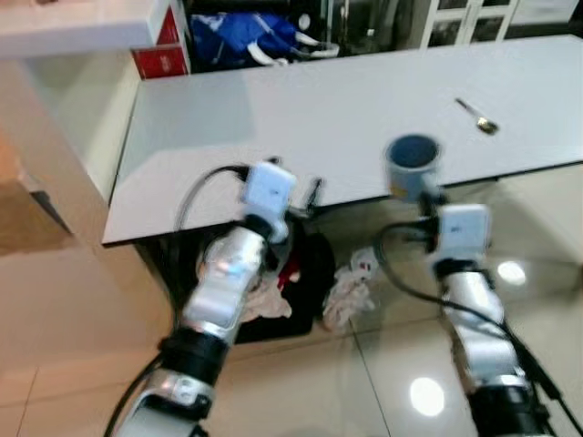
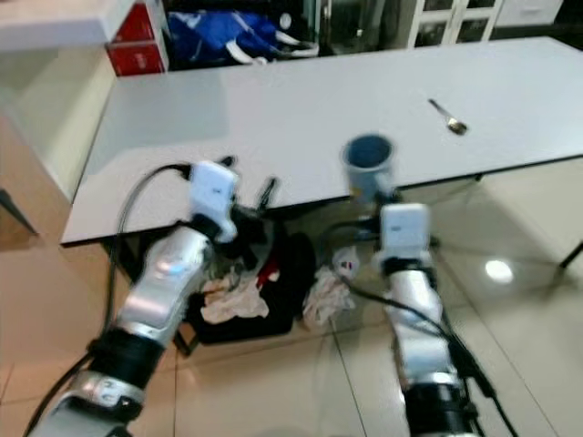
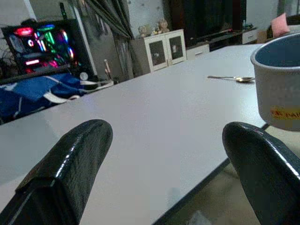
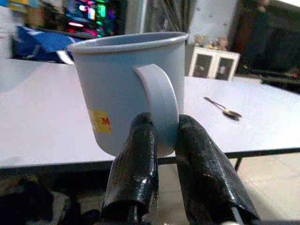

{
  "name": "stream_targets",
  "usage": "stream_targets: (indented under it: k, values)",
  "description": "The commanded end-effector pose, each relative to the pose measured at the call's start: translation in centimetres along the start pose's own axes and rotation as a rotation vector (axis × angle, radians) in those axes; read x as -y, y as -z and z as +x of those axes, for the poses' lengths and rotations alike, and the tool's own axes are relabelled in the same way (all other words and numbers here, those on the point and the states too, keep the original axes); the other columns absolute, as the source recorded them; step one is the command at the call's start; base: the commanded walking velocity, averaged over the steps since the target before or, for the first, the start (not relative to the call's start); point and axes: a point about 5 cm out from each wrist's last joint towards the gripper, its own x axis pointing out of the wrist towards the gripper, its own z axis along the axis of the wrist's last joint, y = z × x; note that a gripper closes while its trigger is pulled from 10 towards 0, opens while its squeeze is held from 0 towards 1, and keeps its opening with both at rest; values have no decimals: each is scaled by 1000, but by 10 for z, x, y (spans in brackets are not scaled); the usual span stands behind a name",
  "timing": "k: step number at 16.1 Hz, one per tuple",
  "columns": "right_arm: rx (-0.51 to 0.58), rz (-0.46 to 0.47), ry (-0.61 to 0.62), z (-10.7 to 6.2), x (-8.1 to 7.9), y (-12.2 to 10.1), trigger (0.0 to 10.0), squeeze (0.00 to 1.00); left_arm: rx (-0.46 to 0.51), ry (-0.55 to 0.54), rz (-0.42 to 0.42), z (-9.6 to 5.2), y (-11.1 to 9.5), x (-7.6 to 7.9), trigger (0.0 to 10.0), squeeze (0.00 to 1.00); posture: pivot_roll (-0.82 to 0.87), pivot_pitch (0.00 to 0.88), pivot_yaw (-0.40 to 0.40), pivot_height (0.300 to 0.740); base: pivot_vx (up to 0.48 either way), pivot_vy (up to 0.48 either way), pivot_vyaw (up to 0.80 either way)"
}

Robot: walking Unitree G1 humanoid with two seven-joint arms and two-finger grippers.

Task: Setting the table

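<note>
Both head views are looking soft and slightly blurred under even indoor light; ceiling lamps are glaring as bright spots on the glossy floor point(image 1: 426, 395); the table point(image 1: 301, 109) is casting shadow beneath; wrist views are sharper, with backgrounds dimming.

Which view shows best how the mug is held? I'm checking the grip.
The right wrist view: the right gripper pinches the blue mug by its handle. Both eye views show the mug from above; the left wrist view catches its side.
</note>
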Motion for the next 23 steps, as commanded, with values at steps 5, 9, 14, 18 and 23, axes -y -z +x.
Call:
stream_targets:
  k: [5,9,14,18,23]
  values:
    - [43,17,-11,17,-2,-12,0,0,3,-18,17,0,-3,-10,10000,0,0,0,50,722,478,0,0]
    - [37,26,-17,23,-3,-12,0,0,3,-17,22,1,-3,-11,10000,0,2,0,54,722,469,0,0]
    - [26,60,-44,39,-13,-16,0,0,16,-30,3,0,-5,-11,10000,0,9,0,58,722,473,0,0]
    - [-13,92,-17,57,-12,-18,10000,0,33,-23,-2,-3,-6,-10,10000,0,36,0,53,722,0,0,0]
    - [-41,126,-18,88,-19,-34,10000,0,-12,-23,21,-24,-4,-19,10000,0,150,0,32,722,0,0,0]
